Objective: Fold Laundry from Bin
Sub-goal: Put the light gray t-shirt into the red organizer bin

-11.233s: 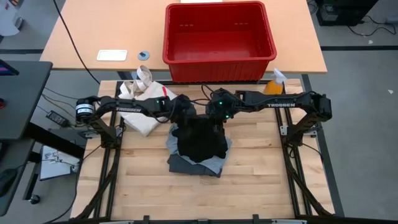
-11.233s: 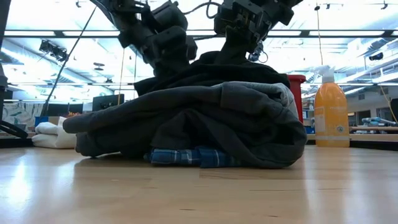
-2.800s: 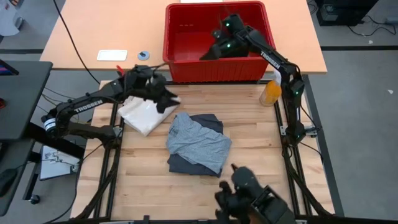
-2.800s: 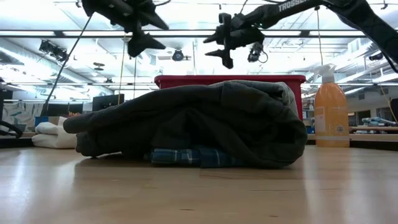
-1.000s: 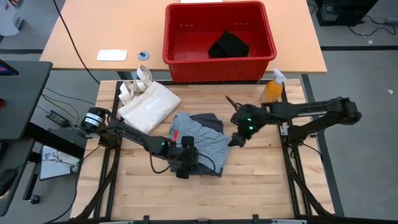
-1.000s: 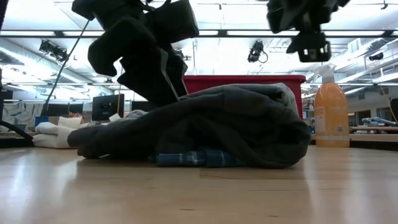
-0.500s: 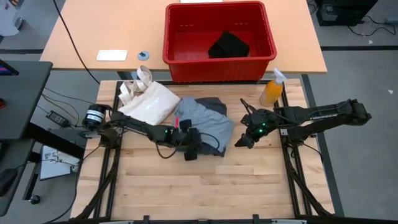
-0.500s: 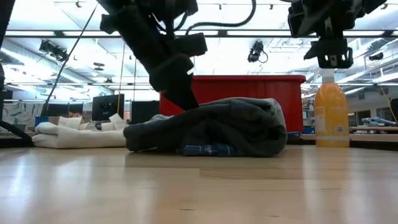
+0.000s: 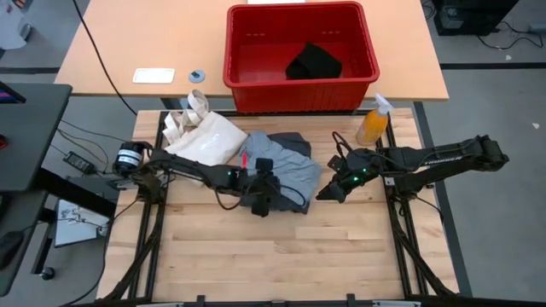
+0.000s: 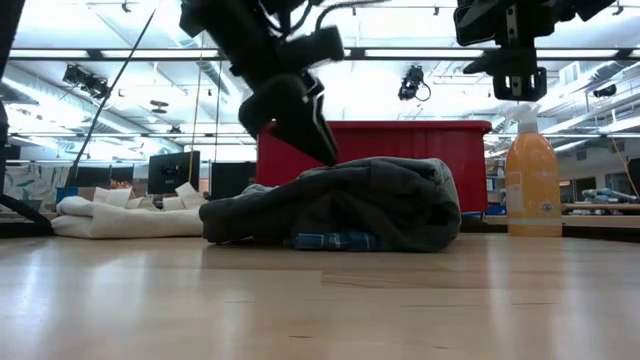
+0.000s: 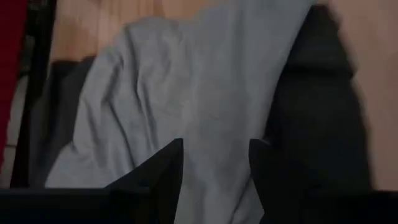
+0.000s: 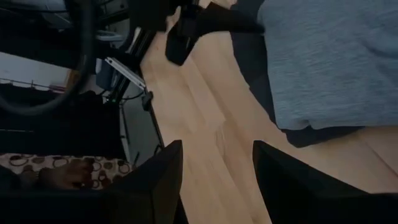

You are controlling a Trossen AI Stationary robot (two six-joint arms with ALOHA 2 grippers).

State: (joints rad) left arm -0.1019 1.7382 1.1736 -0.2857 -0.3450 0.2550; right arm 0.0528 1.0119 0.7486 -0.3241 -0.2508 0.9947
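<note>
So your big red plastic crate [image 9: 300,44] holds one black piece [image 9: 313,61]; the folded grey laundry stack [image 9: 286,170] sits mid-table. Left gripper [image 9: 264,203] hovers over its near edge, right gripper [image 9: 328,193] hovers beside, fingers spread.

Your two arms: dark, jointed, cabled.
Both of your arms are black, built of slim tubular links between chunky joints, and the right arm [image 9: 444,158] carries white lettering along its link. A silver-capped motor sits at the left arm [image 9: 183,173] base, thin black cables loop beside both, and green lights glow near the right gripper [image 9: 325,194].
</note>
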